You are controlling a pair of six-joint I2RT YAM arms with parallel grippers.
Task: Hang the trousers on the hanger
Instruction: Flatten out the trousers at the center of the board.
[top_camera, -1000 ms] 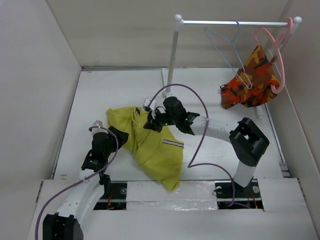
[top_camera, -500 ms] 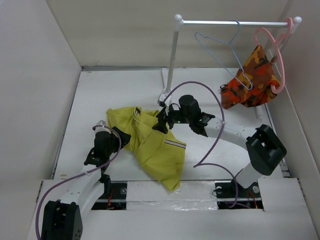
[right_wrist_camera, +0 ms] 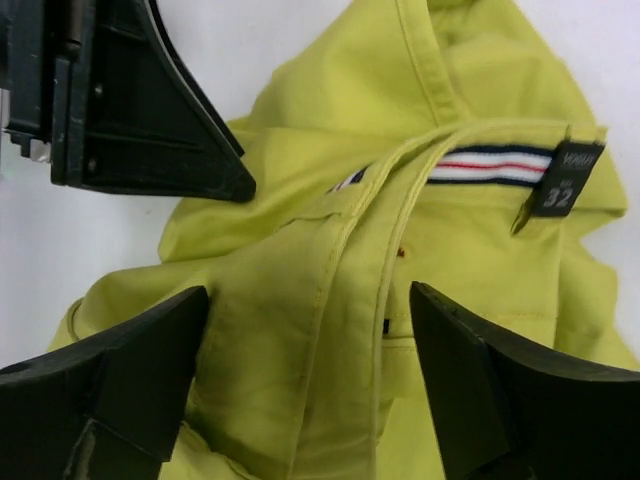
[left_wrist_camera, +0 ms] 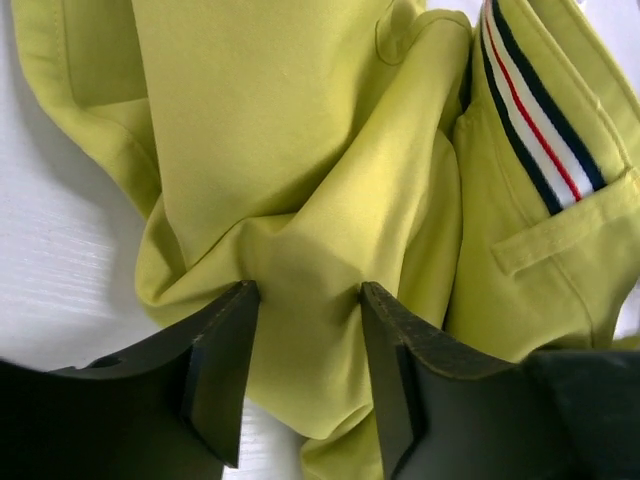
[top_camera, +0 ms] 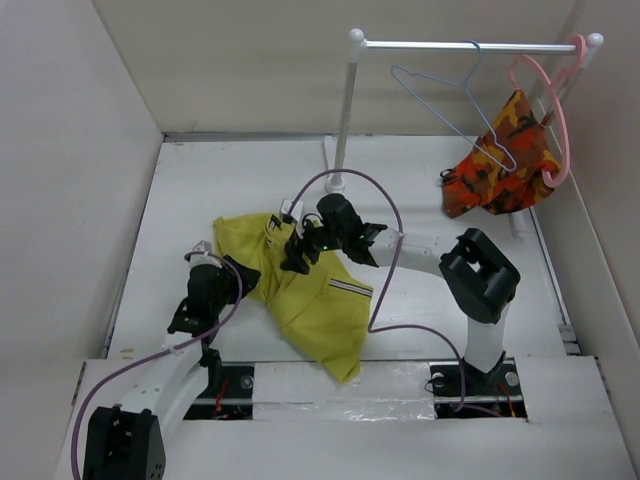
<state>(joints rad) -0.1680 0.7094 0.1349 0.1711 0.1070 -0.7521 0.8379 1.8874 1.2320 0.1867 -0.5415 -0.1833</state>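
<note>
Mustard-yellow, the trousers [top_camera: 305,295] lie crumpled on the white table [top_camera: 440,190], left of centre, with one leg end reaching the near edge between the arm bases. The left gripper [left_wrist_camera: 305,335] is closing over a raised fold at the cloth's left border, its fingers [left_wrist_camera: 225,370] still apart. The right gripper [right_wrist_camera: 310,380] hangs over the striped waistband [right_wrist_camera: 480,165] with its fingers spread wide, holding nothing. The hanger [top_camera: 462,88] hangs apart, on the rail [top_camera: 420,45] at the far right, beside the pink hanger [top_camera: 560,120] with the camouflage garment [top_camera: 505,165]. Bare table shows behind the trousers and to their right, up to the rack post [top_camera: 343,110].
</note>
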